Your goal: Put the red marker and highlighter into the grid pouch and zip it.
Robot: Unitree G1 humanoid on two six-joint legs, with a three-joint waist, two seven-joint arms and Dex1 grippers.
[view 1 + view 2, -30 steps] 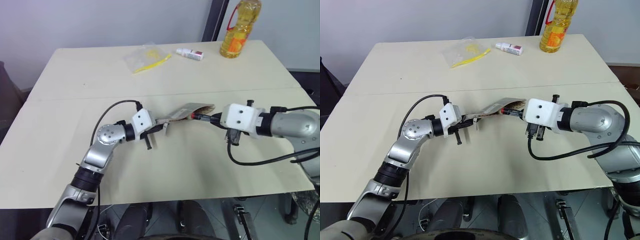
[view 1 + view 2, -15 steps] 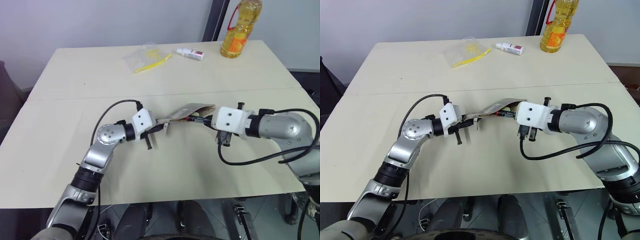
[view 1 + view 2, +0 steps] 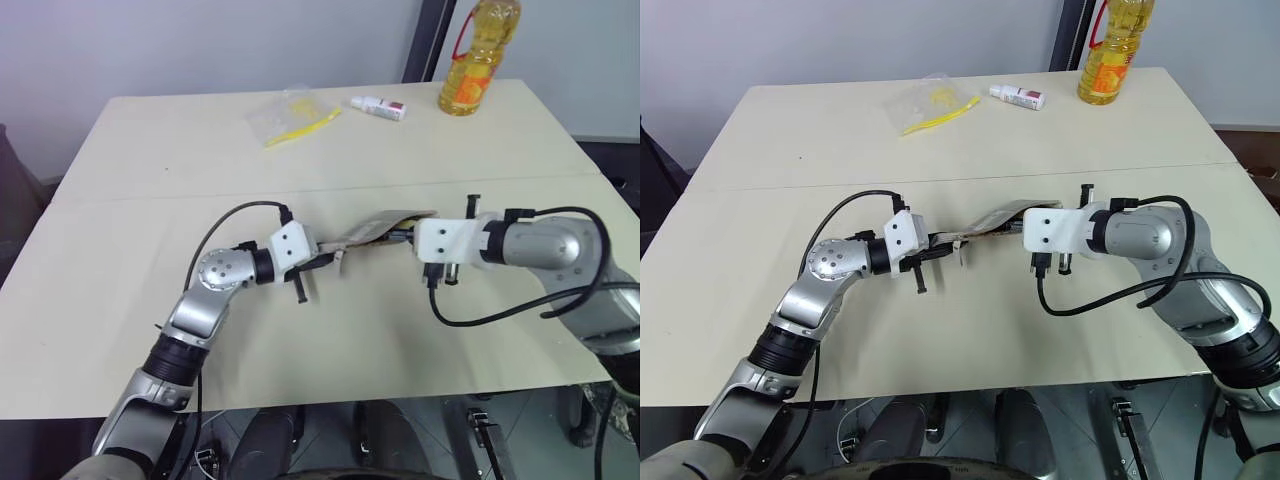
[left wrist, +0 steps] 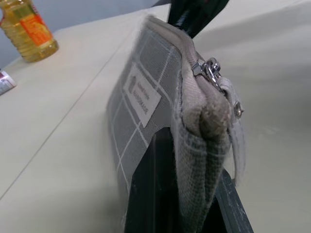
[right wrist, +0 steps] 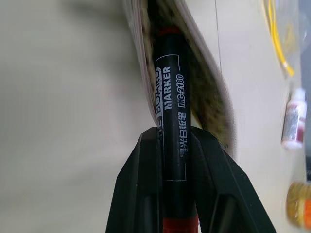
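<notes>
From the head camera, the left gripper (image 3: pixel 322 262) is clamped on one end of the grid pouch (image 3: pixel 372 230), held above the middle of the table (image 3: pixel 150 300); the right gripper (image 3: pixel 408 236) meets the pouch's other end from three o'clock. The left wrist view shows the pouch's white label (image 4: pixel 141 95) and zipper pull (image 4: pixel 210 72). In the right wrist view, the fingers (image 5: pixel 141 189) pinch the red marker (image 5: pixel 170 131), its front end inside the pouch mouth.
</notes>
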